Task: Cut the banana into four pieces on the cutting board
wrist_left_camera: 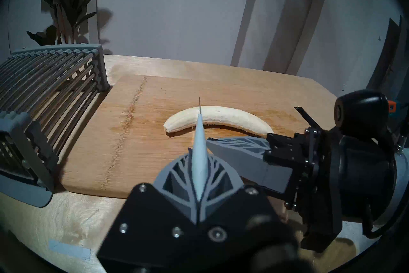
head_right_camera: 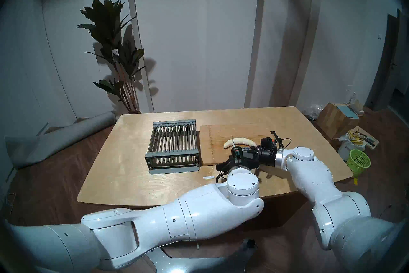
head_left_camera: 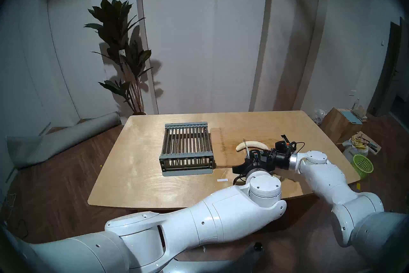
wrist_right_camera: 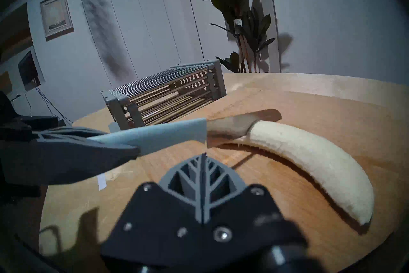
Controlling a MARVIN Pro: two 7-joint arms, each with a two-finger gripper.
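Note:
The banana [head_left_camera: 251,145] [wrist_left_camera: 221,117] [wrist_right_camera: 309,155] lies peeled and whole, in one curved piece, on the cutting board [head_left_camera: 230,133] [wrist_left_camera: 143,133]. My left gripper [head_left_camera: 250,155] [wrist_left_camera: 199,154] is shut on the pale blue handle of a knife [wrist_left_camera: 200,144] [wrist_right_camera: 155,135]. The knife's blade [wrist_right_camera: 232,126] stands across the banana about a third of the way in from its left end. How deep the blade sits I cannot tell. My right gripper [head_left_camera: 262,153] [wrist_right_camera: 203,156] is shut on nothing, low over the board just in front of the banana, right of the knife.
A grey slatted rack [head_left_camera: 187,148] [wrist_left_camera: 44,93] stands on the table directly left of the board. A strip of tape [head_left_camera: 222,180] lies near the table's front edge. On the floor to the right are a green basket [head_left_camera: 363,165] and boxes.

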